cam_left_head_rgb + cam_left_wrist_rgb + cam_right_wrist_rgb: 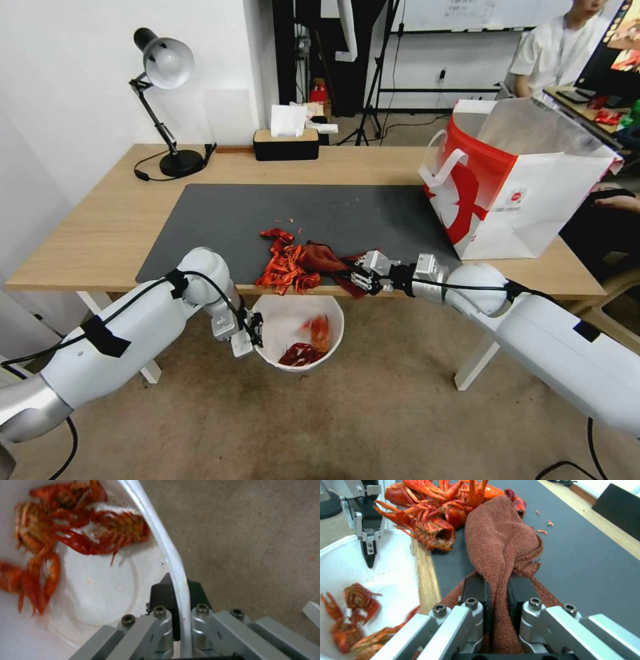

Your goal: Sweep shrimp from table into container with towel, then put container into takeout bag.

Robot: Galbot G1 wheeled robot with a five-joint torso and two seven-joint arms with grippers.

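A pile of red-orange shrimp (285,267) (430,517) lies at the front edge of the dark mat (220,220) on the table (100,227). A dark red towel (325,259) (500,542) rests against the pile's right side. My right gripper (363,275) (498,590) is shut on the towel. Below the table edge, the white container (280,320) (168,552) (346,562) hangs with several shrimp (308,343) (83,530) inside. My left gripper (253,333) (180,590) (370,552) is shut on its rim. The red and white takeout bag (527,200) stands open at the table's right end.
A desk lamp (163,67) and a black tissue box (287,143) stand along the table's back edge. Tiny red fragments (287,221) dot the mat behind the pile. A person sits beyond the bag. Carpeted floor lies under the container.
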